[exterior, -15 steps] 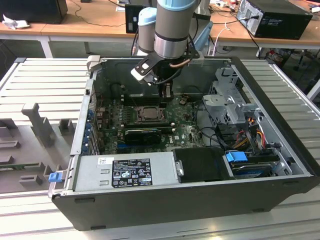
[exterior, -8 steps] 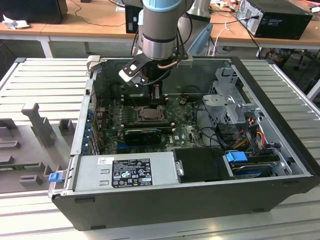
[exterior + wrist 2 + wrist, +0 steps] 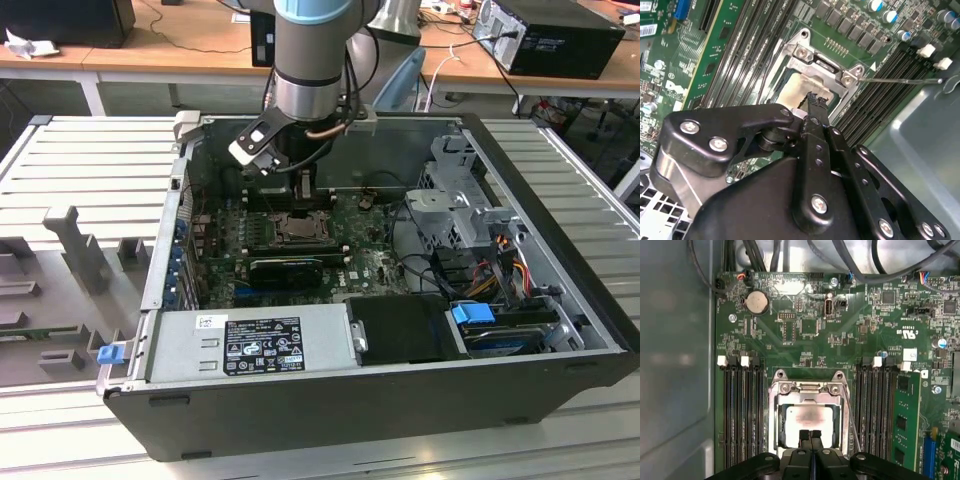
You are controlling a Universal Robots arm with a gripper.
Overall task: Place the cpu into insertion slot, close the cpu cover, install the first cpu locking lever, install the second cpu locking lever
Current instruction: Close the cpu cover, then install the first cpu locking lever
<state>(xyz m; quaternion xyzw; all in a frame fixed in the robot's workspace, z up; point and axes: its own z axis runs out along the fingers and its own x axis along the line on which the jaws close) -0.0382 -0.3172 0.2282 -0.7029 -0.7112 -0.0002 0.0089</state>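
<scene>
The cpu (image 3: 807, 418) is a small flat square with a dull silvery top that catches a pale glare. It lies in the slot (image 3: 298, 228), on the green board (image 3: 805, 335) inside the open case (image 3: 560, 290). The cover (image 3: 808, 389), a grey metal frame with screws at its hinge side, lies flat on the slot, and the cpu shows through its window. A thin wire lever (image 3: 900, 80) runs from the slot's corner out over the memory slots (image 3: 742, 410).

The black hand (image 3: 809, 434) hangs over the slot's edge, its fingertips pressed together with nothing visible between them, just above the cpu's rim.

The board carries fine white print, too small to make out. The metal box well in front of the slot bears a black-and-white label (image 3: 262, 345).
</scene>
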